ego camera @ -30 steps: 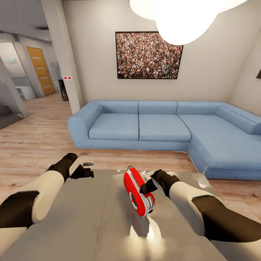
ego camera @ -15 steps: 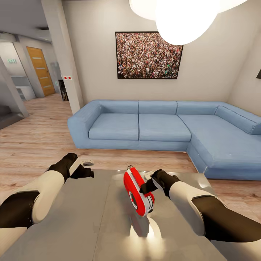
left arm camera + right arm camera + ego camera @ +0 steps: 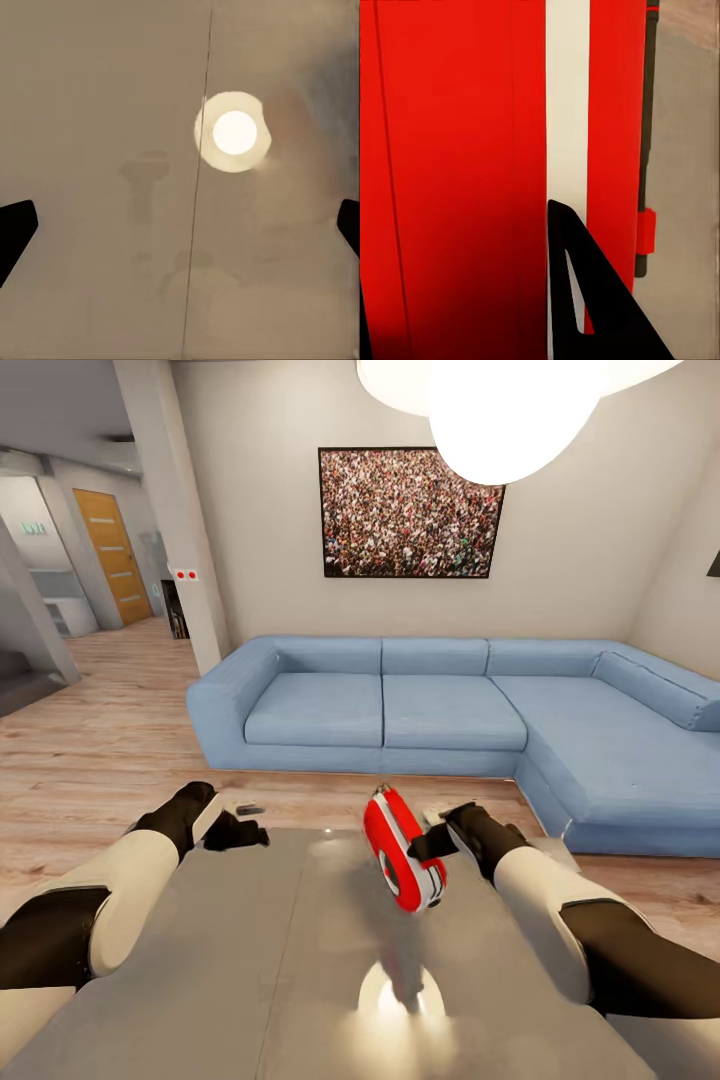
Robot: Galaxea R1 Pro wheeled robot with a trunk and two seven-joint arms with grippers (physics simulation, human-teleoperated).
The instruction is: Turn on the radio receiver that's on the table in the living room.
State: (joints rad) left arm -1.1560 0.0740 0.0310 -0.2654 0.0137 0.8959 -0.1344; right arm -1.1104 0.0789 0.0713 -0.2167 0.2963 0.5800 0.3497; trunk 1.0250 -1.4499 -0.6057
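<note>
Grey gloss: the surface [image 3: 250, 960] lies nearest, its top split by a seam into two panels, with a bright round lamp reflection [image 3: 400, 995] on it.
Left wrist view: the same seam and reflection [image 3: 234, 133] show between two dark fingertips [image 3: 13, 229] set far apart.
Left hand [image 3: 243, 825]: spread wide, holding nothing, over the far left part of the surface.
Right hand [image 3: 432, 843]: closed on the radio receiver [image 3: 403, 852], gripping it from its right side.
Radio receiver: red body with white trim, standing on edge and tilted, its round dial on the near lower face; it appears lifted clear of the surface, with its blurred shadow below.
Right wrist view: red casing and a white stripe [image 3: 567, 105] of the radio sit right against a black fingertip [image 3: 585, 300].
Floor [image 3: 100, 750]: light wood planks beyond the surface.
Sofa [image 3: 450, 710]: blue, L-shaped, behind the surface.
Wall: beige, with a framed crowd picture [image 3: 410, 512] above the sofa.
Lamp [image 3: 500, 410]: big white pendant overhead.
Door [image 3: 112, 555]: orange wood, far left.
</note>
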